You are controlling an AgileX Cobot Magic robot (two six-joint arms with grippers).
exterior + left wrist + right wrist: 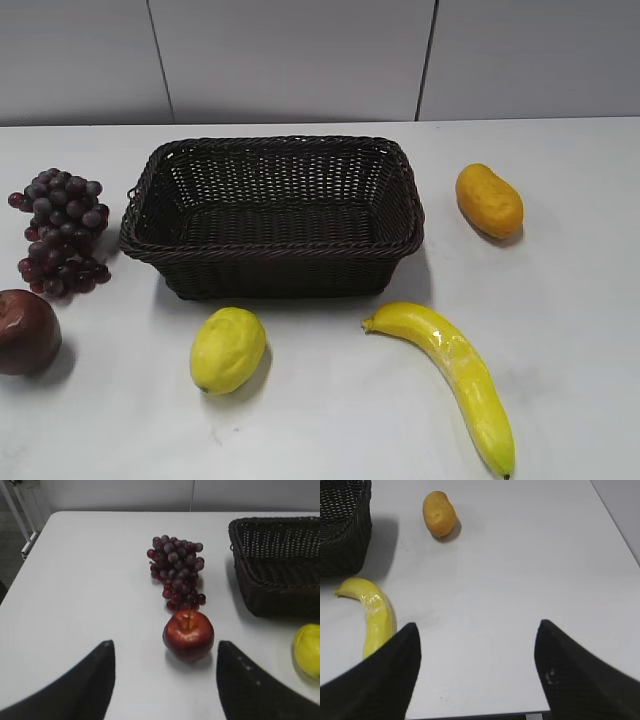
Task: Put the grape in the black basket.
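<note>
The grape [62, 232] is a dark purple-red bunch lying on the white table left of the black basket [272, 245]; it also shows in the left wrist view [177, 571]. The black basket is a large woven wicker one, empty, partly seen in the left wrist view [272, 565] and at the corner of the right wrist view [342, 525]. My left gripper [164, 652] is open and empty, above the table just short of the red apple, with the grape beyond it. My right gripper [477, 632] is open and empty over bare table. Neither gripper shows in the exterior view.
A red apple [25, 332] [188, 634] sits in front of the grape. A lemon [227, 349] [308, 649] and a banana [455, 368] [372, 617] lie in front of the basket. An orange fruit [489, 200] [439, 513] lies to its right.
</note>
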